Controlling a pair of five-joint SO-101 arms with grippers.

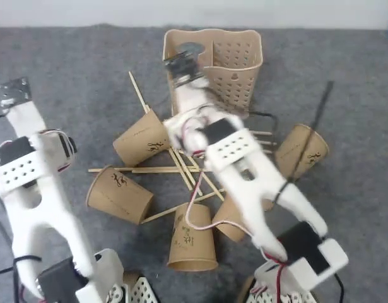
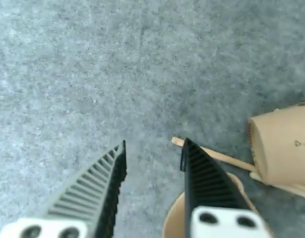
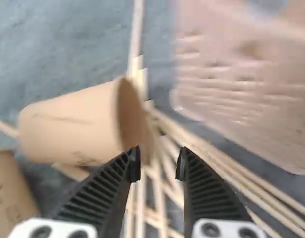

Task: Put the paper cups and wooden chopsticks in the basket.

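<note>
five paper cups (image 1: 192,238) can be counted on the grey carpet (image 1: 74,69), all lying on their sides around a loose pile of wooden chopsticks (image 1: 149,169). from the pile's centre, the 10 o'clock cup (image 1: 141,137) touches the sticks, the 8 o'clock cup (image 1: 118,194) lies just beside them, and another lies at 6 o'clock. the 5 o'clock cup (image 1: 230,226) is half hidden under the right arm (image 1: 244,164), and the 3 o'clock cup (image 1: 301,150) lies near the stick ends. the chopsticks cross one another; at least six show, but the full number cannot be told where the arm covers them. one basket (image 1: 235,60) stands upright at 12 o'clock of the table, and what it holds cannot be told. there are two arms. the right arm stretches from 5 o'clock across the pile toward the basket. the right gripper (image 3: 157,161) hangs over the sticks between the 10 o'clock cup's rim and the basket wall, its jaws a narrow gap apart with nothing between them. the left arm (image 1: 36,189) rises from 7 o'clock along the table's 9 o'clock side. the left gripper (image 2: 153,148) is held over bare carpet, jaws moderately wide and empty, one finger (image 2: 207,183) above a cup rim and a stick end.
</note>
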